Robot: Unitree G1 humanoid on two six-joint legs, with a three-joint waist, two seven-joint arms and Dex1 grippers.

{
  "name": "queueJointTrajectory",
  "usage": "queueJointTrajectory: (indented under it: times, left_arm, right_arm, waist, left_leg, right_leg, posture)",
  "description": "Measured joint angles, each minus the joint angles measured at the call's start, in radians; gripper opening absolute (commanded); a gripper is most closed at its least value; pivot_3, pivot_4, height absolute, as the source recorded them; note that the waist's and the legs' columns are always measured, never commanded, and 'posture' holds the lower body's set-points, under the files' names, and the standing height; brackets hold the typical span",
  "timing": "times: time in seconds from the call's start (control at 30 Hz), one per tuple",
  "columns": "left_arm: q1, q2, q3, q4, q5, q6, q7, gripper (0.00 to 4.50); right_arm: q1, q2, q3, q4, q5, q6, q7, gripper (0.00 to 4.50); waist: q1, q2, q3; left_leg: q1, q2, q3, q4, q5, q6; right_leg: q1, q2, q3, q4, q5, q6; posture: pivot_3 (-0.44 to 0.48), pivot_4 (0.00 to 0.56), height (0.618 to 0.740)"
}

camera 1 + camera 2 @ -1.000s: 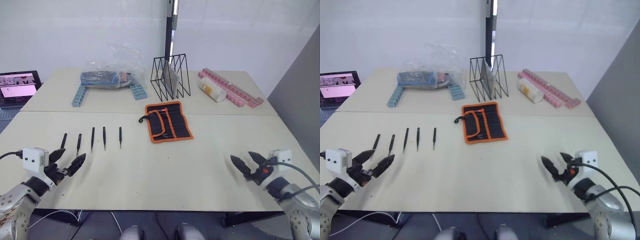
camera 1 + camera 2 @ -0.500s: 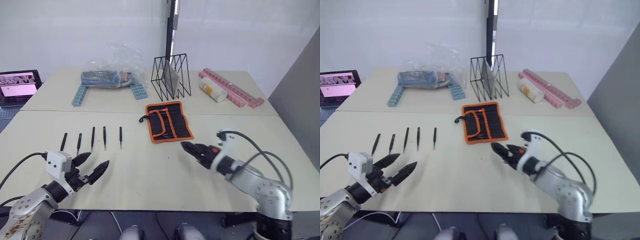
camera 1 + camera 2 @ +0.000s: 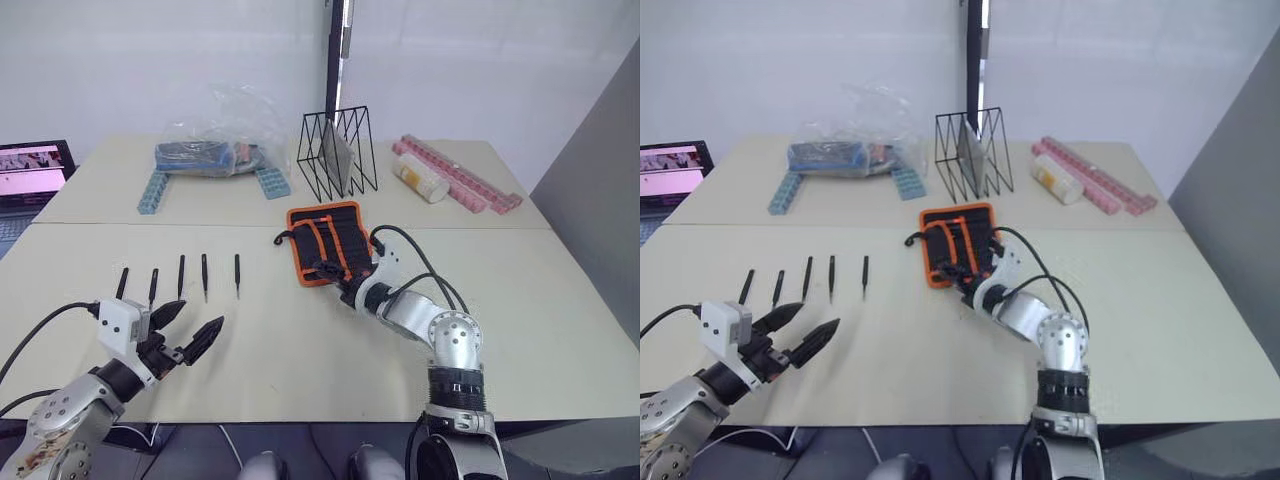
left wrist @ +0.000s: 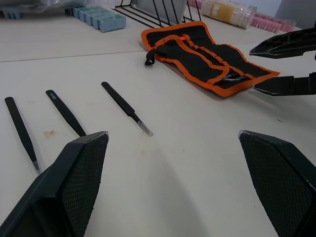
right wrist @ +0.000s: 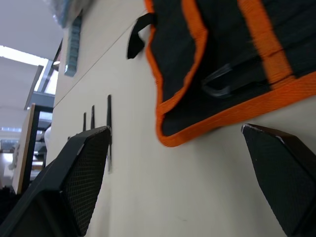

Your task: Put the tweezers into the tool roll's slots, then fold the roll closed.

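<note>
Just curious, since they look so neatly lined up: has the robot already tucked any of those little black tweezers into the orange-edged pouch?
No. All five tweezers lie in a row on the table, well apart from the tool roll.

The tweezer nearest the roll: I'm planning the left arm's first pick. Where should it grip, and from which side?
Likely mid-shaft, from straight above: that tweezer lies flat on the table, slim, pointing toward the robot. The left gripper, open, should close across its width; the neighbouring tweezers sit close by.
</note>
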Motion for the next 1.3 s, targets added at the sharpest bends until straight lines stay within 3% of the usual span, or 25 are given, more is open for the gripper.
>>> queueJointTrajectory:
  times: [0.37,0.5,0.73,1.0,1.3]
  left_arm:
    - [0.007,-0.013,-0.004,-0.009,0.000,-0.002,0.015,4.49]
    - [0.009,-0.013,-0.002,-0.009,-0.004,-0.002,0.016,4.49]
    - [0.011,-0.013,0.001,-0.010,-0.006,-0.004,0.020,4.49]
    - [0.016,-0.013,0.002,-0.010,-0.007,-0.007,0.023,4.49]
    - [0.029,-0.013,0.015,-0.015,-0.008,-0.007,0.029,4.49]
  right_arm:
    - [-0.164,-0.004,-0.028,0.248,-0.040,-0.123,0.024,4.50]
    - [-0.163,-0.005,-0.032,0.219,-0.013,-0.077,-0.011,4.50]
    - [-0.099,-0.006,-0.068,0.001,0.215,0.104,-0.213,4.50]
    - [-0.098,-0.006,-0.067,-0.011,0.374,0.076,-0.344,4.50]
    - [-0.116,-0.006,0.015,0.155,0.279,-0.026,-0.204,4.50]
  waist:
    - [-0.012,0.000,0.000]
    - [-0.015,0.000,0.000]
    - [-0.016,0.000,0.000]
    - [-0.023,0.001,0.000]
    - [-0.022,0.001,0.000]
  left_leg:
    - [0.001,0.001,0.000,0.000,0.000,0.000]
    - [-0.001,0.001,-0.001,0.000,0.000,0.000]
    - [-0.005,0.001,-0.003,0.000,0.000,0.000]
    - [-0.005,0.001,-0.002,0.000,0.000,0.000]
    - [-0.006,0.001,-0.002,0.000,0.000,0.000]
  right_leg:
    - [0.000,0.000,0.000,0.001,0.000,0.000]
    - [-0.001,-0.001,0.000,0.000,0.000,0.000]
    - [-0.004,-0.002,0.000,0.004,0.000,0.000]
    - [-0.005,-0.001,0.000,0.000,0.000,0.000]
    - [-0.006,0.000,0.000,0.000,0.000,0.000]
  posture:
    - [0.000,0.150,0.737]
    - [0.000,0.150,0.737]
    - [0.000,0.150,0.737]
    - [0.000,0.150,0.737]
    - [0.000,0.150,0.737]
